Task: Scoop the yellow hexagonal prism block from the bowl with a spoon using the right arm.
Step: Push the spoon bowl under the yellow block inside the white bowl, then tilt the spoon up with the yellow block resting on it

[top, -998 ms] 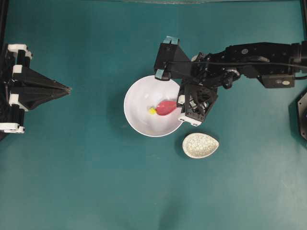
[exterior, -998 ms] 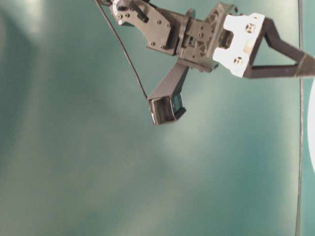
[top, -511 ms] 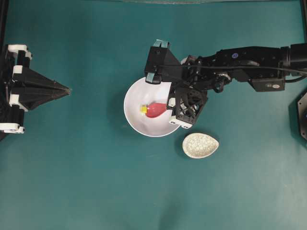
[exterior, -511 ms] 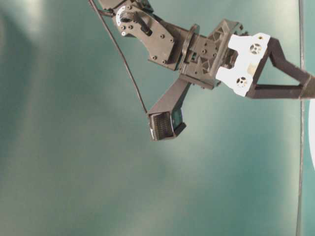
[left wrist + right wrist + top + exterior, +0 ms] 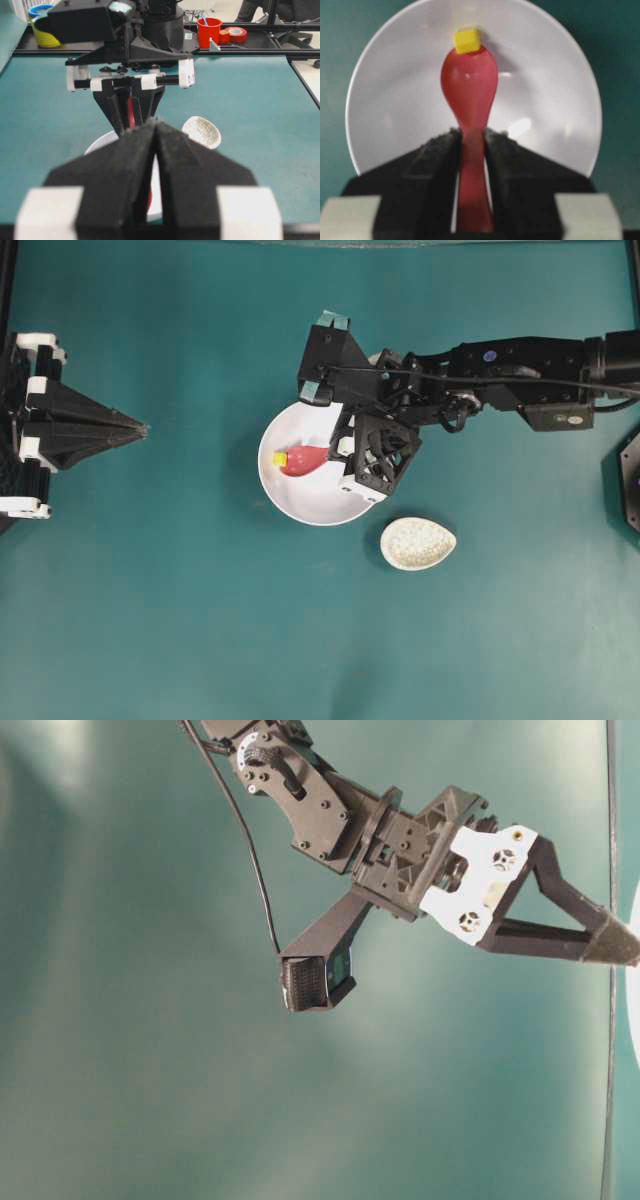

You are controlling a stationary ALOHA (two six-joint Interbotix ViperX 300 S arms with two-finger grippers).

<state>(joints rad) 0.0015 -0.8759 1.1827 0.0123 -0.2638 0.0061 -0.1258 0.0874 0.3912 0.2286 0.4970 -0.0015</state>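
My right pincer [image 5: 470, 150] is clamped on the short handle of the glossy red-pink soup spoon [image 5: 469, 90], pads [image 5: 440, 150] either side of it, grip centred. The oval scoop points straight away from me into the large round white bowl [image 5: 555, 100]. The tiny bright yellow hexagonal prism block [image 5: 467, 40] sits touching the scoop's far tip, on the upward slope toward the far wall; it is at the lip, not inside the scoop.

Judgement on the step in hand: the block is being pushed rather than loaded. To do this well I should keep the scoop's front edge low against the bowl's surface and use the rising wall as a backstop so the block tips into the scoop, then level the scoop before lifting. Pushing on flat risks driving the block up and over the rim.

Edges and room: in the overhead view the block [image 5: 280, 458] lies near the bowl's left wall, with little travel left before the rim [image 5: 268, 490]. The small speckled cream oval spoon rest [image 5: 418, 544] lies just beside the bowl, lower right, apart from my wrist. The teal surface [image 5: 200, 620] beyond is open. My left pincer [image 5: 155, 150] is closed on nothing, parked well apart at the far left edge [image 5: 130, 426].
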